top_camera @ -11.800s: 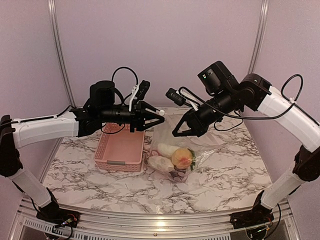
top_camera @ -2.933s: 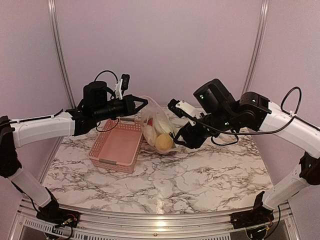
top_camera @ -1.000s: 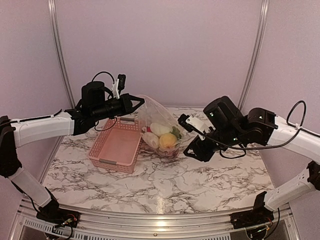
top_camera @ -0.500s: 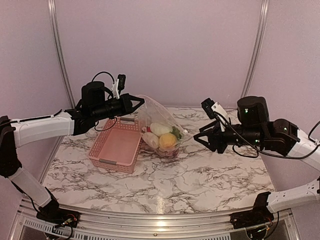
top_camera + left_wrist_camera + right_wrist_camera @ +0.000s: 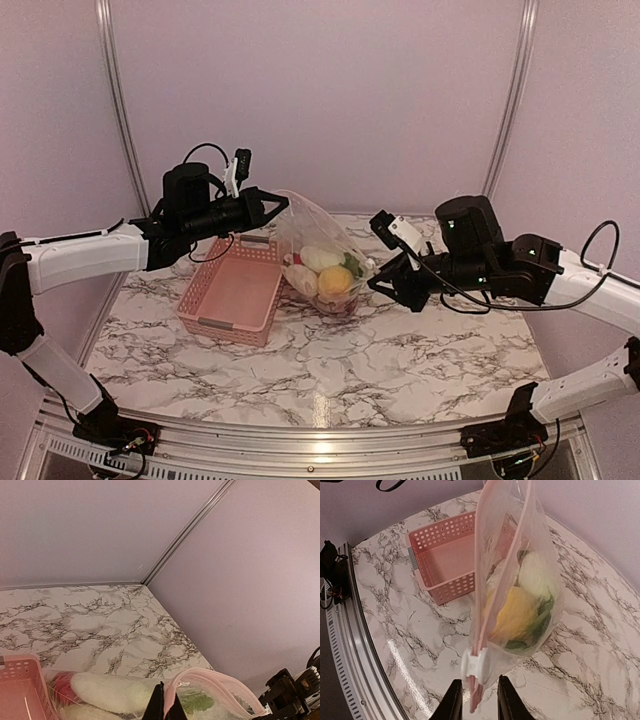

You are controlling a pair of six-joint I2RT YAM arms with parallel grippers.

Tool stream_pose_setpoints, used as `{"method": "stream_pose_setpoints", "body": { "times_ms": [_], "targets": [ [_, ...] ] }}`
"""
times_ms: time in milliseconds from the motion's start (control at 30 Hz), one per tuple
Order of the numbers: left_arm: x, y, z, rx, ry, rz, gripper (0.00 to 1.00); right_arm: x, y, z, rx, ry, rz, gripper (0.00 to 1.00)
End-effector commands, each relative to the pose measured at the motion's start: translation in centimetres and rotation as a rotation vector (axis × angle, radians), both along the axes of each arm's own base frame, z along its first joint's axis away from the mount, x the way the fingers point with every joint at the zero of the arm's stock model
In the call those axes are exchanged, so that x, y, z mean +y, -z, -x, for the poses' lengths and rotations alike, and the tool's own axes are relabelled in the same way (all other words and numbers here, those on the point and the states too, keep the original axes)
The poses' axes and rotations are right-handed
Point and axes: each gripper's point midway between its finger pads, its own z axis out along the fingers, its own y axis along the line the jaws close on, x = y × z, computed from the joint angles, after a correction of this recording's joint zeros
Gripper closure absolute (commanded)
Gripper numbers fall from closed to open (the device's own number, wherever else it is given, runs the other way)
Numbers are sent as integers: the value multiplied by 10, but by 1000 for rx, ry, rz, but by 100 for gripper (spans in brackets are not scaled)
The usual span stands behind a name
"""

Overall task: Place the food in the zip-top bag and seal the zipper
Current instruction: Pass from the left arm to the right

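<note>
Step in hand, judged: sealing. The food (image 5: 333,279) (yellow, white, red and green pieces) lies in the bottom of the zip-top bag (image 5: 312,228). The bag hangs just right of the pink basket (image 5: 232,292). I cannot tell whether its low end touches the worktop (image 5: 400,350). No piece shows in the basket.

Left claw (image 5: 278,203): pinched tight on the bag's top corner, above the basket's far right corner. Its wrist view shows the fingers closed on the rim, with the mouth bowed open beyond them.

Right claw (image 5: 377,283): on the side of the bag away from the basket, jaws parted a little. In its wrist view they straddle the low end of the zipper (image 5: 481,605), just under the white slider (image 5: 473,666). No contact that I can make out.

Next move, judged: the right claw must close on the slider and draw it along the strip toward the basket side. The left claw must hold its corner taut as the anchor, or the strip will buckle and not press together.
</note>
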Motion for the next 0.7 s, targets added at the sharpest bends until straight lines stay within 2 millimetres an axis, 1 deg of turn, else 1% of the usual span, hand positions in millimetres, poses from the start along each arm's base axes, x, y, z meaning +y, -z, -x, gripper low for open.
{"method": "stream_pose_setpoints", "body": {
  "times_ms": [0,133,267,333,433,500,533,567,633,667],
  "targets": [
    [3,-2,0,-20,-6,5,100,0,-32,-3,-74,-10,-57,77],
    [2,-2,0,-19,-3,7,100,0,-37,-5,-87,-2,-62,77],
    [1,-2,-1,-19,-3,10,100,2,-35,-6,-89,-9,-59,80],
    [1,-2,-1,-18,-1,10,100,5,-35,-6,-90,-19,-61,85],
    [0,-3,-1,-18,0,11,100,9,-33,-6,-86,-31,-57,94],
    [0,-3,-2,-17,-1,8,100,10,-37,-6,-90,-37,-60,100],
    [1,-4,-2,-22,-1,3,100,10,-40,-5,-94,-43,-64,100],
    [1,-7,-1,-41,5,-6,95,10,-46,-3,-98,-54,-68,100],
    [6,-16,3,-102,7,-69,73,11,-55,2,-101,-82,-63,100],
    [10,-30,6,-170,3,-96,65,11,-59,4,-101,-94,-55,100]
  ]
}}
